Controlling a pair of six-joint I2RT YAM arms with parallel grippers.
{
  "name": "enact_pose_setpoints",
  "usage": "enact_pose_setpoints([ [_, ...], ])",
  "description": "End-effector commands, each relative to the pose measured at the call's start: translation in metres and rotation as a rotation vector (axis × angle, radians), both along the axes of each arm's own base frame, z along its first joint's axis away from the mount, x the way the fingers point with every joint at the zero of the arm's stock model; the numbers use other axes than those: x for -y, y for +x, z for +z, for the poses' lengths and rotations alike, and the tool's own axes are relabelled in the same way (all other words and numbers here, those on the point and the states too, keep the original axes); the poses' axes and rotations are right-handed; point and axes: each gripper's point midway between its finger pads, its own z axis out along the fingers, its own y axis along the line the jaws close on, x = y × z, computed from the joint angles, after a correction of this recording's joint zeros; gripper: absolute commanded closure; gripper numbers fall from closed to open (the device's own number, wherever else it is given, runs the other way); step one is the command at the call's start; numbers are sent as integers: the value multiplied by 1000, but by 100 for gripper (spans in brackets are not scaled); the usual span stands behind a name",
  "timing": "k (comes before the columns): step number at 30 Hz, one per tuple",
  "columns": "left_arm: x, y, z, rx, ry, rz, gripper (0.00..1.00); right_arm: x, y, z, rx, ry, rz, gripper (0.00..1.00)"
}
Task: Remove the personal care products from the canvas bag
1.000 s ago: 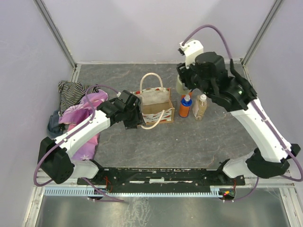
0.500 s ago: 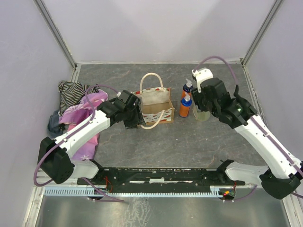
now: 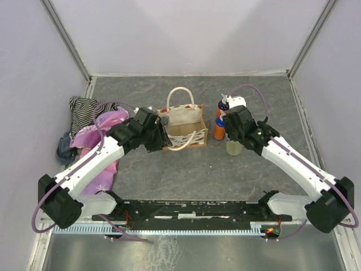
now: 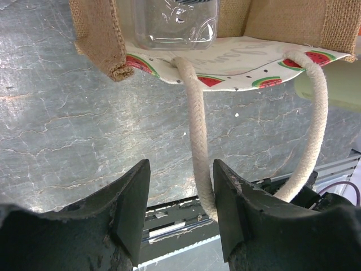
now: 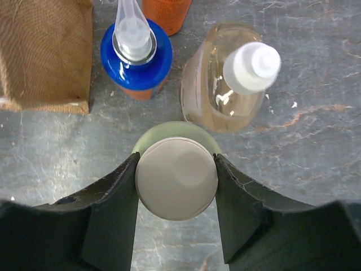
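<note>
The canvas bag (image 3: 183, 121) stands mid-table, with tan burlap sides and a cream watermelon-print panel (image 4: 242, 59). A clear bottle (image 4: 175, 22) shows between its burlap sides. My left gripper (image 3: 163, 135) (image 4: 180, 166) is open at the bag's left front. The cream rope handle (image 4: 197, 147) runs between its fingers, close to the right one. My right gripper (image 3: 232, 141) (image 5: 176, 156) is shut on the cream cap (image 5: 176, 179) of a pale green bottle (image 3: 233, 148). Beside it stand two orange pump bottles (image 3: 219, 129) (image 5: 135, 53) and an amber bottle with a white cap (image 5: 231, 79).
Striped cloth (image 3: 84, 106), pink cloth (image 3: 101, 132) and a blue cloth (image 3: 64, 148) lie at the left, beside my left arm. Lilac walls close in the table on three sides. A black rail (image 3: 192, 210) runs along the near edge.
My right arm has come forward and down with the pale green bottle, from high up at the right of the bag to just in front of the other bottles. The left arm has shifted slightly.
</note>
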Motion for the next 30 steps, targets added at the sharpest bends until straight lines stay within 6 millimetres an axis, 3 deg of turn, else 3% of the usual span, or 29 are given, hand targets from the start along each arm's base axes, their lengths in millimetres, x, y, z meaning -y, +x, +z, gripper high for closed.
enact_pose_setpoints([
  [1, 3, 4, 17, 45, -47, 30, 44, -19, 43, 24, 157, 137, -87, 64],
  [7, 3, 5, 26, 65, -61, 30, 44, -22, 53, 0, 100, 123, -141, 62],
  [10, 4, 7, 35, 96, -83, 31, 44, -20, 53, -4, 93, 120, -168, 56],
  [15, 4, 8, 49, 144, -116, 35, 42, -10, 49, -1, 95, 108, -215, 25],
  [17, 4, 9, 53, 156, -125, 37, 42, -8, 45, 3, 93, 108, -219, 18],
  [20, 3, 9, 59, 176, -133, 46, 42, -5, 37, 14, 97, 128, -216, 13],
  [23, -3, 10, 65, 200, -133, 71, 42, -13, 27, 37, 109, 189, -161, 14],
  [27, -19, 10, 67, 221, -107, 149, 41, -42, 15, 80, 152, 253, -9, 19],
  [30, -32, 10, 64, 216, -67, 209, 41, -76, 12, 104, 150, 292, 139, 20],
])
